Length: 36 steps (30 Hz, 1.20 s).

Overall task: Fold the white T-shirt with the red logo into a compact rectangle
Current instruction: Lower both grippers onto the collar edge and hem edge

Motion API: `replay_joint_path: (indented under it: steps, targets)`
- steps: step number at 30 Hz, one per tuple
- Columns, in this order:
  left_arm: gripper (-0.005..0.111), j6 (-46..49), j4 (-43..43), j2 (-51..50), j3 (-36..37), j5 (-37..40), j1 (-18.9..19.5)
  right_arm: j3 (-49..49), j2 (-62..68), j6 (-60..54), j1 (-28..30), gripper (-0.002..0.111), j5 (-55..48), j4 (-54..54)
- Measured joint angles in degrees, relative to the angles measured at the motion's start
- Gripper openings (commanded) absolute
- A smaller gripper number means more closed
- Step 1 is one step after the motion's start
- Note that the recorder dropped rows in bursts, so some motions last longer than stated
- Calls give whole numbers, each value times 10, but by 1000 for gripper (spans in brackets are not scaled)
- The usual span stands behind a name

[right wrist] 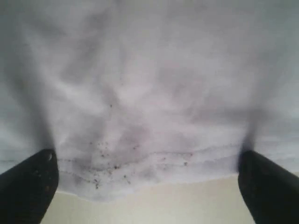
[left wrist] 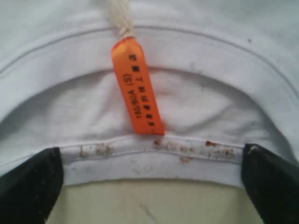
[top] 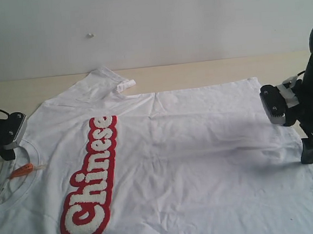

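The white T-shirt (top: 202, 146) lies spread flat and wrinkled on the table, collar to the left and hem to the right. The red logo (top: 91, 179) reading "Chinese" runs across its chest, face up. The orange neck tag (left wrist: 136, 86) lies inside the ribbed collar (left wrist: 187, 163). My left gripper (top: 9, 134) stands open at the collar's edge, its fingers (left wrist: 32, 186) wide apart with the stained rim (left wrist: 98, 149) between them. At the hem (right wrist: 140, 172) my right gripper (top: 275, 107) is open too, the spotted hem edge lying between its fingers (right wrist: 266, 186).
The far sleeve (top: 107, 80) is bunched and partly turned over near the back. A strip of bare beige table (top: 196, 70) runs behind the shirt up to a white wall. The shirt's near part runs out of the exterior view.
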State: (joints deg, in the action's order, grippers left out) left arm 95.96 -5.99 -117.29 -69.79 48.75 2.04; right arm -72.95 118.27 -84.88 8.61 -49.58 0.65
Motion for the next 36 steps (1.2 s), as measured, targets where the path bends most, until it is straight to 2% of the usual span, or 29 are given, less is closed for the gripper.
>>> replay_joint_path:
  steps: [9, 36]
  targets:
    - [105, 0, 0, 0, 0, 0, 0, 0, -24, -3, 0, 105, 42, 3]
    - [105, 0, -7, 0, 0, 2, 0, -6, 13, -5, 0, 105, 1, 6]
